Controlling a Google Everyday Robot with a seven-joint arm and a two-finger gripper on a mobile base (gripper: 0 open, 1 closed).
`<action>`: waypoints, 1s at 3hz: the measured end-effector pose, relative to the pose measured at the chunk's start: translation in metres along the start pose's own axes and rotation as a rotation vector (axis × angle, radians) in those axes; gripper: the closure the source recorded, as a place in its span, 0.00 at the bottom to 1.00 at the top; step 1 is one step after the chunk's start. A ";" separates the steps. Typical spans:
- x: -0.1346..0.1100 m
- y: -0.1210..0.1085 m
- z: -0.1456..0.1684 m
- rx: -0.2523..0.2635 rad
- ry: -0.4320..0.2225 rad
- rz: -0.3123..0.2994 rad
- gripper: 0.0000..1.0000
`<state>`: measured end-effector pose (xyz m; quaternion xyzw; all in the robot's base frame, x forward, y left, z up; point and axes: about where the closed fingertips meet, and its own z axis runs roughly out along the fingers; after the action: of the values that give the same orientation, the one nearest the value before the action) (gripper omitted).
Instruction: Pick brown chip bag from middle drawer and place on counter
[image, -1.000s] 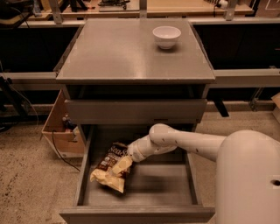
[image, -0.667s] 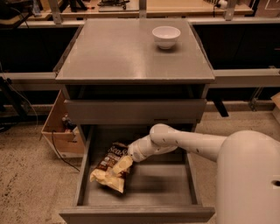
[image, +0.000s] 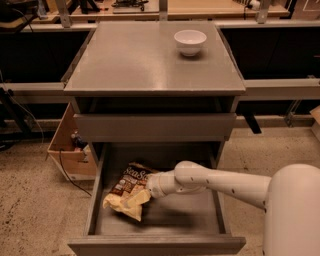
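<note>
Camera view shows the gripper (image: 146, 191) down in the open drawer (image: 186, 216), touching the brown chip bag (image: 126, 199) lying there; I cannot tell if it grips yet, so next it likely needs a firm hold and a lift to the bench (image: 145, 60).

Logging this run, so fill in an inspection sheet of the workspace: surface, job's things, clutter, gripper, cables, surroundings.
Surface: counter grey, bearing only a white bowl near its back right corner.
Job's things: chip bag lies crumpled on the floor of the open drawer, left of centre; not yet on the counter.
Clutter: nothing seen in the drawer besides the bag.
Gripper: gripper down in the drawer, at the bag's right edge.
Cables: dark cable on the floor left of the cabinet.
Surroundings: cardboard box at left; wooden tables behind.
</note>
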<state>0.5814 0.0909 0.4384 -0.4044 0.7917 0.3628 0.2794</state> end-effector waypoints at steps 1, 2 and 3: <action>0.015 0.003 -0.003 0.078 -0.072 0.026 0.00; 0.029 0.007 -0.011 0.166 -0.121 0.042 0.00; 0.041 0.003 -0.009 0.217 -0.147 0.062 0.00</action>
<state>0.5563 0.0670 0.4146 -0.3194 0.8158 0.3121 0.3674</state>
